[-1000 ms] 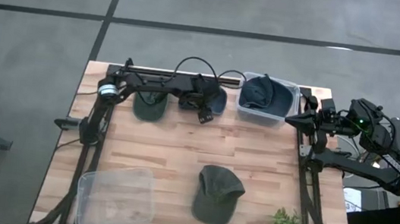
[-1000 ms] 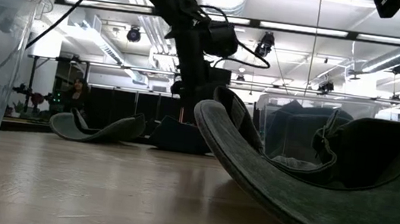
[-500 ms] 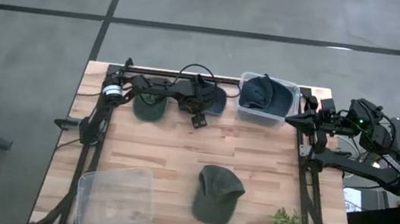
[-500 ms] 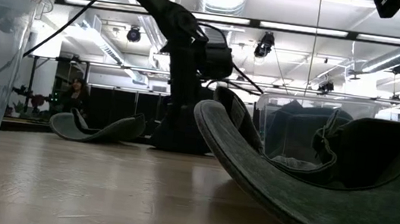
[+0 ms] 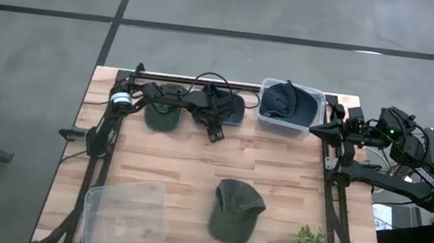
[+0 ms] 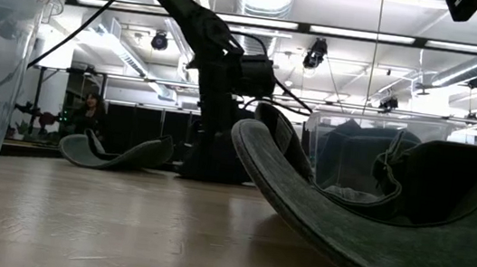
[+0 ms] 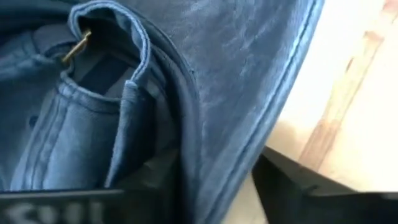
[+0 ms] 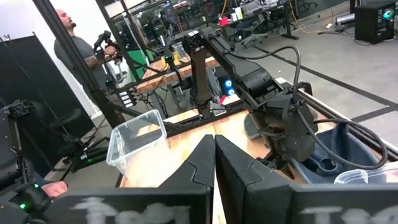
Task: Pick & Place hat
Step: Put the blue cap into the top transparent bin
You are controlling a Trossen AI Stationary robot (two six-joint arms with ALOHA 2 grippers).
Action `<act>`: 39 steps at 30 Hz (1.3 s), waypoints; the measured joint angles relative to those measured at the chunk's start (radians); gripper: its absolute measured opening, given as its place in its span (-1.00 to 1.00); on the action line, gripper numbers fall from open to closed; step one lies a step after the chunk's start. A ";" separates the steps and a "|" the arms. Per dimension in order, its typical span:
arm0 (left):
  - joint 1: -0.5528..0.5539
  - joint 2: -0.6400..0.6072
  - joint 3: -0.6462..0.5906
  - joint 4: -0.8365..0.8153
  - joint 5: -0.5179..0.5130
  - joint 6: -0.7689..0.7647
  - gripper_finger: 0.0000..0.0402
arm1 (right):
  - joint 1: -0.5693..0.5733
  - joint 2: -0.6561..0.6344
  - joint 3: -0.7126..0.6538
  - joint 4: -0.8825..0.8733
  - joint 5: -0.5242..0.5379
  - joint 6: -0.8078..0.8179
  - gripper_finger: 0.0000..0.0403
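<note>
At the far edge of the tabletop (image 5: 194, 169), just beside the bin (image 5: 309, 126) that already holds one cap, the left gripper (image 5: 218, 125) has come down onto the blue hat (image 5: 235, 109). A second ago it stood higher and a little nearer the middle of the tabletop; half a second ago it had drawn in toward the blue hat, and now it sits lower again, with its wrist pressed close over the fabric. The left wrist view shows how close: folds of blue hat (image 7: 186, 81) fill almost the whole picture, with the brass buckle of the strap (image 7: 76, 46) near one corner and a strip of bare wood beside the brim. Both dark fingers show along the bottom of the picture, still partly open, so the fingers have not closed yet.

My reading is that the reach is over and the grasp is in hand; the blue hat has not left the tabletop.

Two more hats lie untouched relative to the bin: a green hat (image 5: 161, 113) beyond the left gripper on the same far edge, and an olive hat (image 5: 234, 211) well apart toward the near edge. The right gripper (image 5: 320, 130) waits on the bin's other side, fingers pressed together and holding nothing.
</note>
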 joint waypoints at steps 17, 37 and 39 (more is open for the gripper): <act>0.001 -0.167 0.045 -0.111 -0.126 0.091 -0.99 | 0.000 0.001 0.000 0.001 0.000 0.000 -0.96; 0.041 -0.836 0.046 0.072 0.426 0.118 -1.00 | 0.000 0.001 0.000 0.002 0.000 -0.001 -0.96; 0.050 -0.867 0.046 0.123 0.537 0.077 -1.00 | 0.000 0.001 0.000 0.002 0.000 -0.001 -0.96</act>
